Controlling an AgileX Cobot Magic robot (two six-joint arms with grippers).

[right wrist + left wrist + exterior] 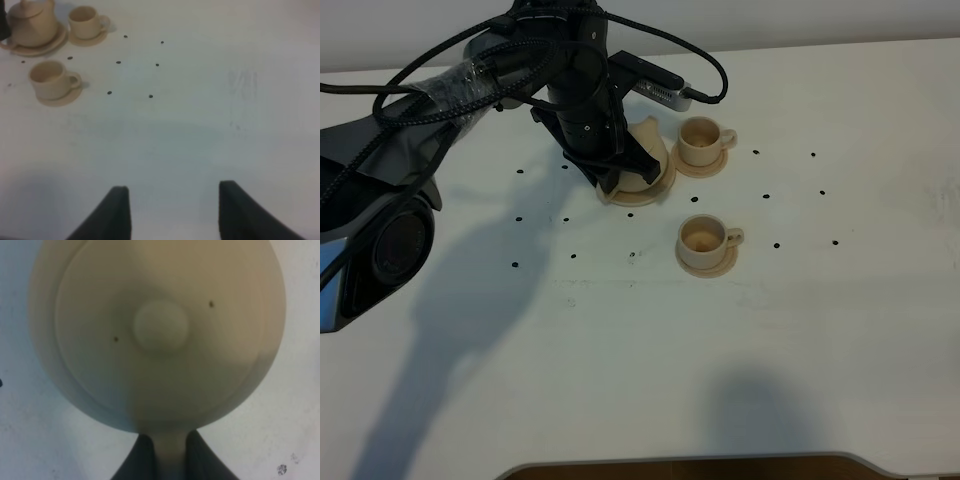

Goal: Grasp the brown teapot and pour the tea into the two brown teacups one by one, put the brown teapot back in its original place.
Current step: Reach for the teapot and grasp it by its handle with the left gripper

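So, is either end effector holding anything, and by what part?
The left end effector grips the brown teapot by its handle; the right end effector holds nothing.

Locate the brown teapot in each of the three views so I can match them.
Exterior high: brown teapot upper centre, largely hidden under the left arm.
Left wrist: brown teapot fills the frame, lid up, handle in the left gripper.
Right wrist: brown teapot small, far off.
Shared landmark: the teacup next to it, in exterior high and right wrist only.
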